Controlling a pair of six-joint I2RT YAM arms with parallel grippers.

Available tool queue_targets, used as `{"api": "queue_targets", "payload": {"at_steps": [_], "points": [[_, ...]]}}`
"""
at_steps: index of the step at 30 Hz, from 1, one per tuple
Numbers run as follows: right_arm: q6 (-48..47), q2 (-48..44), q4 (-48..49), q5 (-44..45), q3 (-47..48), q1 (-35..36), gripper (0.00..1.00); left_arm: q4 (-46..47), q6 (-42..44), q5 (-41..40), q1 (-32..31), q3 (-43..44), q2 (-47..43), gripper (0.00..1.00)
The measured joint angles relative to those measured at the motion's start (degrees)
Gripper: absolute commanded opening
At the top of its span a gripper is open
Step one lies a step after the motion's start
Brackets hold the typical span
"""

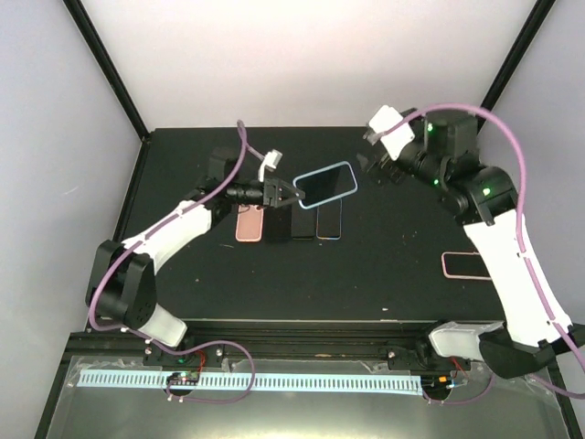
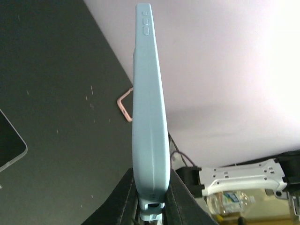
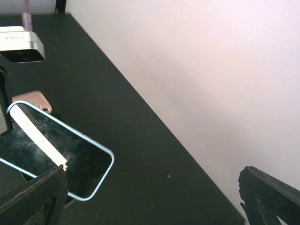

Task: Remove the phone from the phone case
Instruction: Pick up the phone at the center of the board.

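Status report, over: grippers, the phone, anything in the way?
Left gripper shut on light blue cased phone, held above table. Right gripper open, close to its far end. Nothing between them.

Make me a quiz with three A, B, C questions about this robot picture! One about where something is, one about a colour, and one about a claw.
1. Where is the phone in the light-blue case?
A lying flat; B up in the air, pinched in the left claw; C leaning on the wall.
2. What colour is the case lying alone beside the right arm?
A pink; B green; C yellow.
3. How is the right claw?
A wide open; B shut on the phone; C shut on a cable.
Answers: B, the left claw's fingers clamp one end of it; A, its rim is pink; A, its jaws stand far apart, holding nothing.
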Motion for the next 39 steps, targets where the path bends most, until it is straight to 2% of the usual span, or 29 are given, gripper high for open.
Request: {"api": "queue_targets", "payload": {"at_steps": [4,7,10,13,18,23,27,31,39], "points": [[8.2,3.5,0.0,-11.5,4.5,-7.0,1.0,4.3,-3.8,-0.2,3.6,0.8,-2.8,0.02],[15.7,5.0,1.8,-20.4,4.1,-10.4,1.0,8.5,-6.9,-0.7,5.9,1.0,-5.2,0.02],[25.1,5.4,7.5,-29.1,1.2,-13.4,0.99,13.1,-10.4,-1.4,7.7,1.0,-7.9,0.02],[35.6,5.4,16.3,-36.2,-3.6,-14.7,0.96,17.2,-13.2,-1.9,8.5,1.0,-10.2,0.02],[59.5,5.9,38.0,-46.0,-13.1,-14.8,0.89,25.1,-18.4,-3.6,8.7,0.4,-13.6,0.02],[80.8,8.2,59.0,-50.3,-18.7,-14.8,0.88,32.7,-23.1,-4.7,8.7,-0.2,-15.5,0.02],[88.2,8.5,66.8,-51.3,-20.4,-14.3,0.86,35.5,-24.9,-5.3,8.0,-1.3,-15.8,0.02],[91.1,8.4,71.1,-52.1,-21.3,-13.0,0.81,36.0,-25.5,-6.0,6.3,-2.7,-15.9,0.02],[93.6,8.4,74.3,-52.9,-21.7,-11.7,0.57,35.9,-25.5,-6.4,4.5,-3.5,-15.9,0.02]]}}
